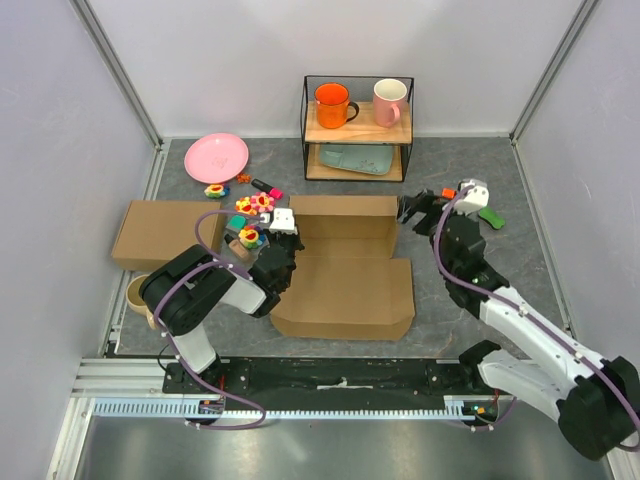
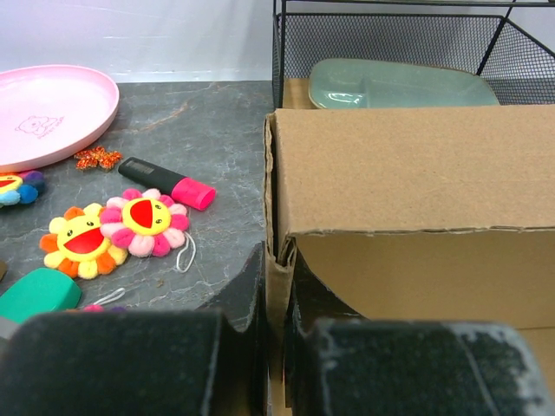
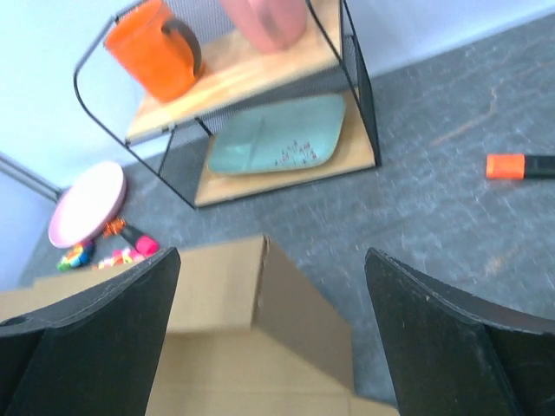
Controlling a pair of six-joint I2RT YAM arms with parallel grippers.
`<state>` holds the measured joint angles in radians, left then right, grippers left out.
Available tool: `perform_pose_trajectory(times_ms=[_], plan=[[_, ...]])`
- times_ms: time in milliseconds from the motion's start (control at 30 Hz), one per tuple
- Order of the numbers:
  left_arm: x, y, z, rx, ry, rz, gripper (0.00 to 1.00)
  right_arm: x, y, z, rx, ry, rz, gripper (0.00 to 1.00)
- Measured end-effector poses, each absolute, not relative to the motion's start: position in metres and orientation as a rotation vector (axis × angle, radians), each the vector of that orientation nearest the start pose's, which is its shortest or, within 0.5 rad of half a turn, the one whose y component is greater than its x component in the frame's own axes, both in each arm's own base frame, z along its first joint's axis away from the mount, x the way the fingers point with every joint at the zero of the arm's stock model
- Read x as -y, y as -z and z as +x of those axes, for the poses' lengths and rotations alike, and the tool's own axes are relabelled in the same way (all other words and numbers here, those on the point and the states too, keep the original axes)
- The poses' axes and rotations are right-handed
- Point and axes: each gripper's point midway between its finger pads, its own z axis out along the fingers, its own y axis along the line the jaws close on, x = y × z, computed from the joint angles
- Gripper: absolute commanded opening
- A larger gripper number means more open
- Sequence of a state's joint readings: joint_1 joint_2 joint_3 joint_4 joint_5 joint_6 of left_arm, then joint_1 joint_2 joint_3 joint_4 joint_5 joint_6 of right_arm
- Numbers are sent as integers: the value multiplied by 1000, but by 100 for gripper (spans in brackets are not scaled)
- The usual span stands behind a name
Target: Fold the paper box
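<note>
The paper box point(image 1: 350, 285) looked half folded; the left pincer point(image 2: 276, 299) pinched its left wall, and the right pincer point(image 3: 270, 299) hung spread, empty.

Grey table point(image 1: 545, 245); paper box point(image 1: 345, 285), pink plate point(image 1: 216, 157)

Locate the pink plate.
In the top view, the pink plate lies at the back left, left of the wire shelf and just behind a colourful toy.
</note>
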<state>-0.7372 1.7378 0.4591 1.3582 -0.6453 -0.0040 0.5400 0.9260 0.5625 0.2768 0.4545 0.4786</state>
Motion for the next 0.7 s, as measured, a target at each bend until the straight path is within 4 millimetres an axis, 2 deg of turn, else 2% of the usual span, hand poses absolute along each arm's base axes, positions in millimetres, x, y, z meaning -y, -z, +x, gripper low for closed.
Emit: perform_pose_trajectory(times_ms=[67,167,333,467,533,700], plan=[[197,-132,374,-1508,111,32,2,-126,-249,343,-1617,-430,315,95],[197,-132,374,-1508,110,33,2,-137,-253,364,-1625,-478,299,95],[196,-132,374,-1507,107,35,2,-159,-217,375,-1718,-549,247,93],[196,-132,374,-1508,102,41,2,-162,-183,371,-1788,-565,250,87],[197,-133,373,-1507,101,46,4,-161,-178,372,-1778,-590,273,85],[198,-136,369,-1537,111,75,23,-161,-177,373,-1745,-625,284,83]])
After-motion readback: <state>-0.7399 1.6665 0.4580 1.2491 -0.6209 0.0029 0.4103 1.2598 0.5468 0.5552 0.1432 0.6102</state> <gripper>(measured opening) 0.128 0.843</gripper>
